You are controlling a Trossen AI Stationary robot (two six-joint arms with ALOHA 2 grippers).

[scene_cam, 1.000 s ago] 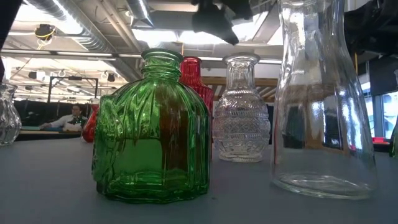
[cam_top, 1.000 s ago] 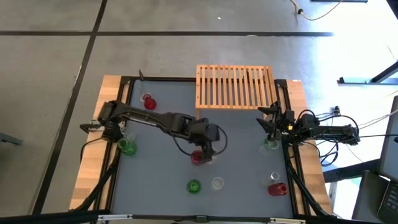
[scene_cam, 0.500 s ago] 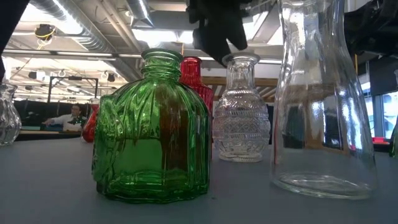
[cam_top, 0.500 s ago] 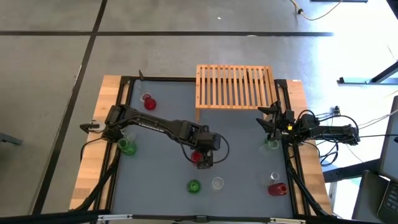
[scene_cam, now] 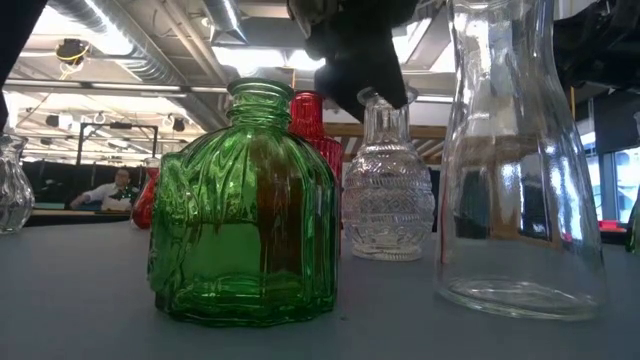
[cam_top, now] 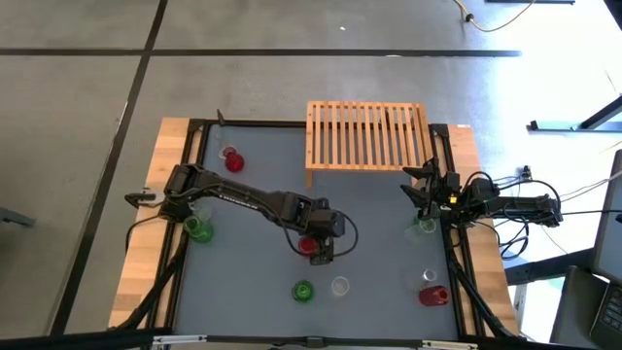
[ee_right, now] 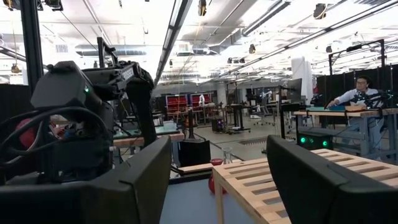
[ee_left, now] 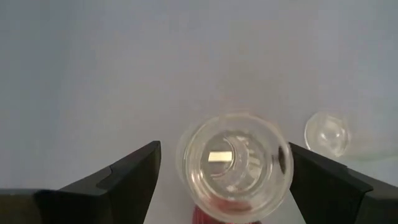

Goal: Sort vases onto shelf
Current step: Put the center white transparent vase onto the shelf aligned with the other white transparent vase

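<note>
1. So the left tool (ee_left: pixel 221 180), fingers wide, hovers over a red vase (cam_top: pixel 309 246) mid-counter (cam_top: pixel 253 204), straddling its mouth.
2. Next: drop, pinch the neck, carry to the shelf (cam_top: pixel 367 135).
3. Right tool (cam_top: pixel 420 194) waits at the counter's right edge, fingers apart.

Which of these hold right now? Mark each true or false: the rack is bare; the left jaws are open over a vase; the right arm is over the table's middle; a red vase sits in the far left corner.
1. The rack is bare: true.
2. The left gripper has open jaws over a vase: true.
3. The right gripper is over the table's middle: false, it waits at the right edge.
4. A red vase sits far left: true.
</note>
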